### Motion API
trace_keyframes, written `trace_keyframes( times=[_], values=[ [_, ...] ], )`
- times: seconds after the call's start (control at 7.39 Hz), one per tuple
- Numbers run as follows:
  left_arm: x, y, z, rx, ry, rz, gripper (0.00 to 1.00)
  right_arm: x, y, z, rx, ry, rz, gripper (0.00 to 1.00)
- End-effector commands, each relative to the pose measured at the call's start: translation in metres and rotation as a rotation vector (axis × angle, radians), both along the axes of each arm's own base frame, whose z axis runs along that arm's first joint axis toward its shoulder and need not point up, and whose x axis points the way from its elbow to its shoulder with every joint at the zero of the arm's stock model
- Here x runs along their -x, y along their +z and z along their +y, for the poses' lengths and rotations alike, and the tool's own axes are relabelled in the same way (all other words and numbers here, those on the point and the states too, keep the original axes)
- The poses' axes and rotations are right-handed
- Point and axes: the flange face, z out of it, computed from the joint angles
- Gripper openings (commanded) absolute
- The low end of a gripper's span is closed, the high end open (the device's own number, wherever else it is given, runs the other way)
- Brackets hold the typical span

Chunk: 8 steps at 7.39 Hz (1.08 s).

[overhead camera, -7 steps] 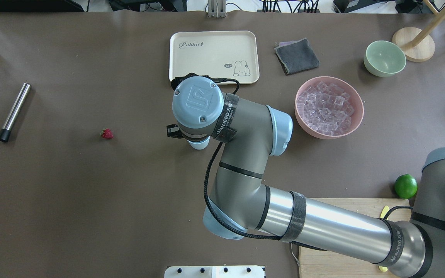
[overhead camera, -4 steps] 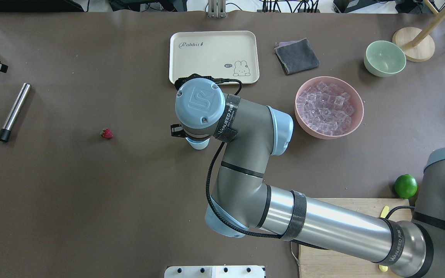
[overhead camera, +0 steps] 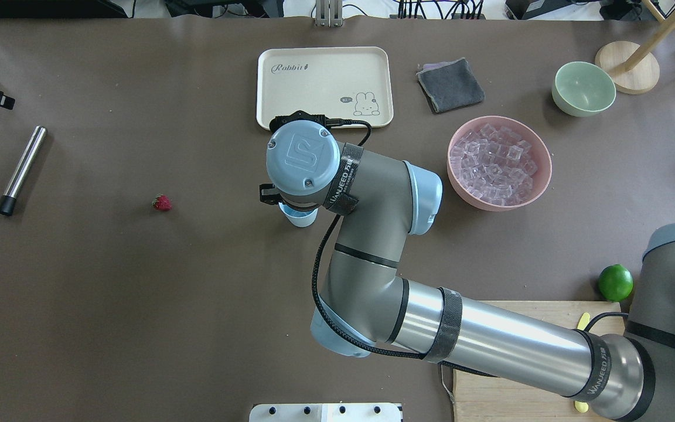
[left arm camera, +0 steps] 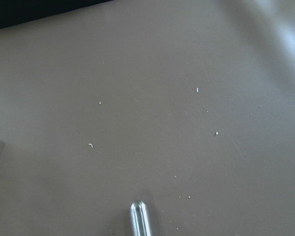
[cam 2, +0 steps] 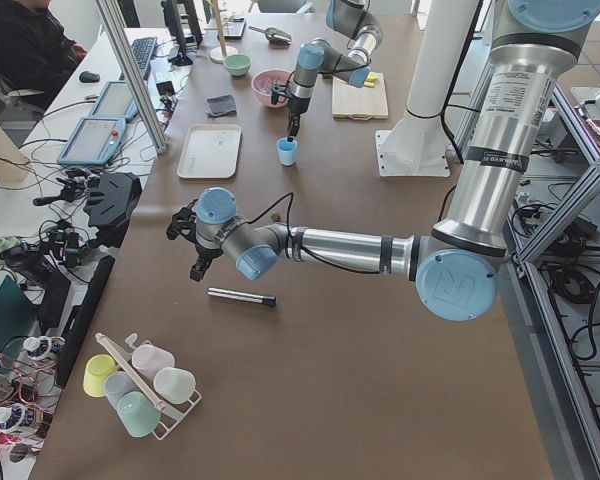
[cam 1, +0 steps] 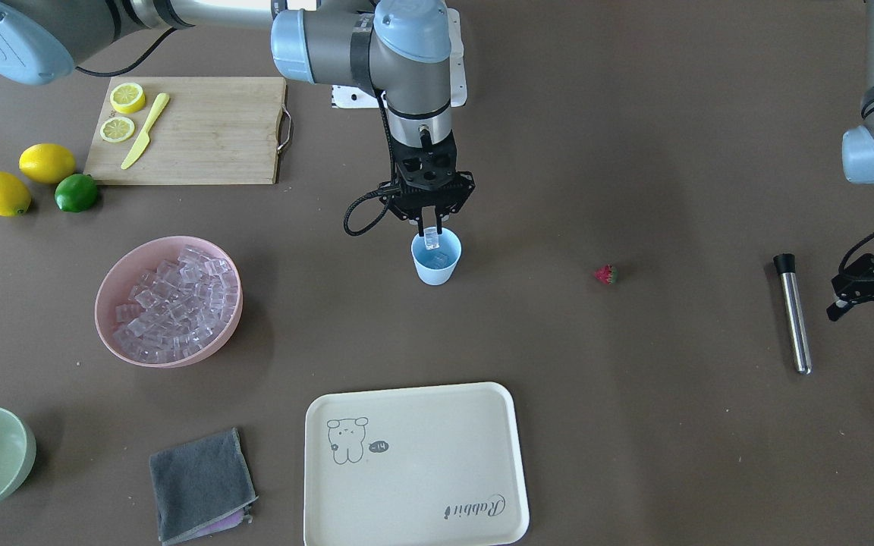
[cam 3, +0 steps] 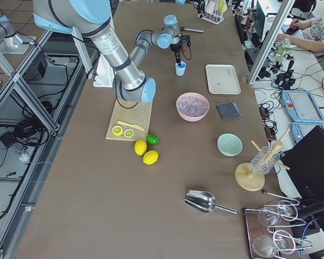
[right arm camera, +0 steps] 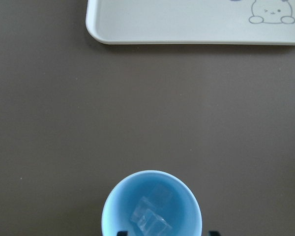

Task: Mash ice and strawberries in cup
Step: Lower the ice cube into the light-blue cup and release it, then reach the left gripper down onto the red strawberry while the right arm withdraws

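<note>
the right gripper (cam 1: 431, 231) is hovering over the light blue cup (cam 1: 437, 273) at mid-table, its fingers parted, with clear ice cubes (right arm camera: 150, 221) lying inside. the strawberry (cam 1: 605, 274) is sitting on the brown table (cam 1: 634, 417) between the cup and a steel muddler (cam 1: 793, 315), near which the left gripper (cam 1: 866, 322) is hanging with its jaws apart.

Silver-grey right arm (overhead camera: 507, 346), pale blue joint caps (overhead camera: 303, 155) (logo embossed), black braided cable (overhead camera: 314, 274), black tool (cam 1: 430, 230).
</note>
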Motion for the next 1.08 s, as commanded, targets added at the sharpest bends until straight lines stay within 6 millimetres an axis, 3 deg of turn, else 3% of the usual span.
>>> trace_keyframes(
  times=[0.0,0.14,0.27,0.41,0.54,0.81,0.95],
  values=[
    [-0.009,-0.031,-0.005,-0.015,-0.014,0.029,0.98,-0.02,-0.006,-0.019,-0.001,0.018,-0.014,0.98],
    [-0.032,-0.051,0.006,-0.043,0.019,0.046,0.98,-0.036,-0.002,-0.034,0.002,0.034,-0.013,0.98],
    [-0.065,-0.067,0.026,-0.077,0.026,0.026,0.98,-0.083,0.026,-0.054,0.003,0.003,-0.015,0.98],
    [-0.107,-0.086,0.043,-0.036,0.009,0.051,0.98,-0.148,0.071,-0.068,-0.026,-0.049,-0.002,0.98],
    [-0.146,-0.112,0.065,-0.03,0.009,0.084,0.98,-0.208,0.104,-0.082,-0.053,-0.085,0.011,0.98],
    [-0.219,-0.119,0.107,-0.037,0.0,0.053,0.98,-0.318,0.172,-0.109,-0.06,-0.15,0.024,0.98],
    [-0.252,-0.124,0.124,0.014,-0.022,0.073,0.97,-0.365,0.208,-0.122,-0.083,-0.213,0.043,0.98]
  ],
)
